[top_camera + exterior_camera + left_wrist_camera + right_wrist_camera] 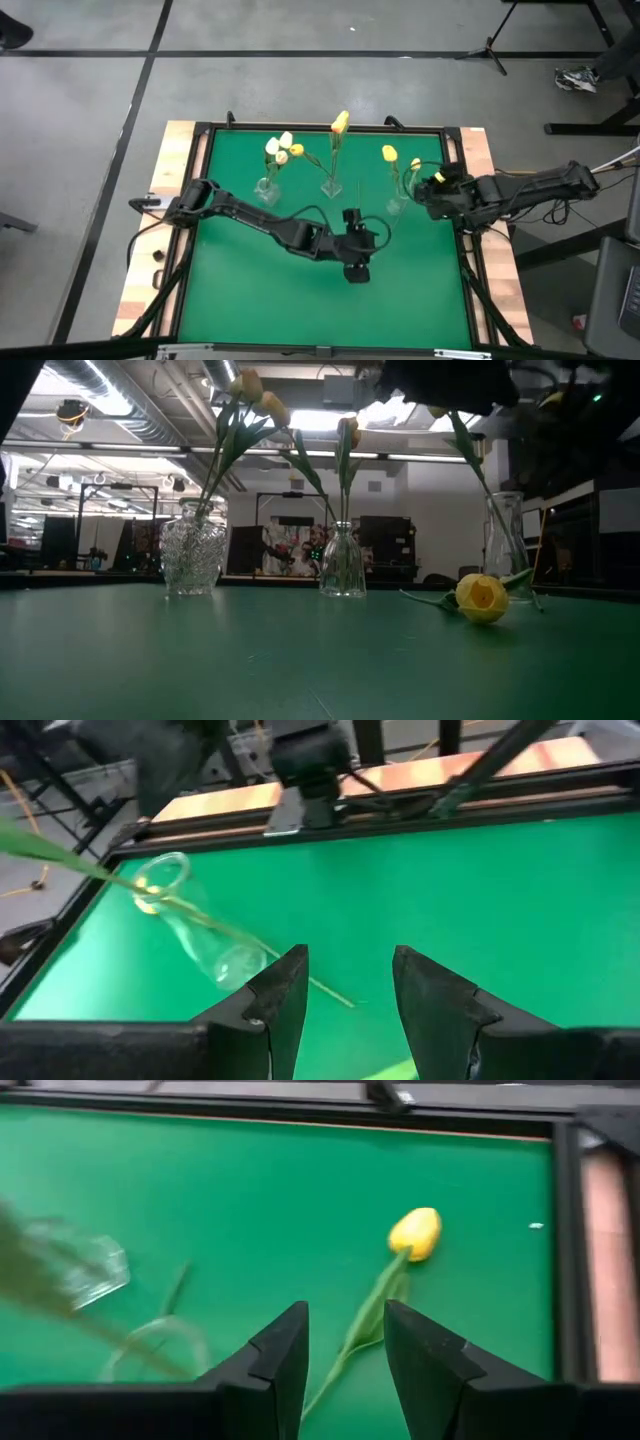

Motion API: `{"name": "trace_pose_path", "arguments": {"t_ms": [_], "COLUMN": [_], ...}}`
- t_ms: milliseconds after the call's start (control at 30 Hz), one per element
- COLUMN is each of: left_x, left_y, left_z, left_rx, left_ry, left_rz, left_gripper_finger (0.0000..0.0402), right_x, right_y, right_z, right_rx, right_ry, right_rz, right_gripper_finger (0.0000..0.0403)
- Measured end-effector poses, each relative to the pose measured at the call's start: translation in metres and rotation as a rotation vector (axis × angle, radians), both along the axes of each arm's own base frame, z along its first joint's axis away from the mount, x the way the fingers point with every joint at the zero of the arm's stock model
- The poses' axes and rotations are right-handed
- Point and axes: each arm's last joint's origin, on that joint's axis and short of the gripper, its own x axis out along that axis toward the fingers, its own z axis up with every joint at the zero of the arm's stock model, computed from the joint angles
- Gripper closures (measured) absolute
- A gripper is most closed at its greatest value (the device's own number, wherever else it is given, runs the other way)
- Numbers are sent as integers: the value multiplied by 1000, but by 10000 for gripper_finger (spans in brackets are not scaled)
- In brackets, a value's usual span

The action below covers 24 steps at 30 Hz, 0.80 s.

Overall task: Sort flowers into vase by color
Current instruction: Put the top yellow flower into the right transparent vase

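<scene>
Three glass vases stand in a row on the green mat. The left vase (267, 189) holds white tulips (281, 148). The middle vase (331, 186) holds one orange-yellow and one yellow tulip (340, 122), and the right vase (397, 205) one yellow tulip (389, 153). Another yellow tulip (415, 1233) lies flat on the mat beside the right vase, also seen in the low view (482, 598). My right gripper (345, 1345) is open and hovers above this tulip's stem (365, 1315). My left gripper (350, 990) is open over the mat's middle near part (357, 272), facing the right vase (195, 935).
A black frame (466, 240) and wooden boards (150, 250) border the mat. Open green mat (260, 290) lies on the near side of the vases. The room beyond the far edge holds shelves and lights (100, 510).
</scene>
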Motion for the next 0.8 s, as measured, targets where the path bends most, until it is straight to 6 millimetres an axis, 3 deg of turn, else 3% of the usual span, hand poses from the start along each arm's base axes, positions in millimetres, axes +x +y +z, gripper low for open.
{"name": "trace_pose_path", "arguments": {"t_ms": [100, 400, 600, 800], "left_x": [-3, -12, -17, -20], "left_y": [-13, -42, -54, -61], "left_z": [0, 0, 0, -1], "left_rx": [-2, -47, -46, -74], "left_ry": [-4, -14, -10, -7], "left_rz": [-27, -64, -90, -89], "left_gripper_finger": [256, 256, 256, 256], "right_x": [6, 5, 20, 26], "right_y": [-7, -39, -62, -86], "right_z": [-5, -9, -8, -20], "right_rx": [22, 308, 358, 438], "right_ry": [27, 51, -43, 8], "right_rz": [-82, -232, -183, -206], "right_gripper_finger": [272, 272, 272, 272]}}
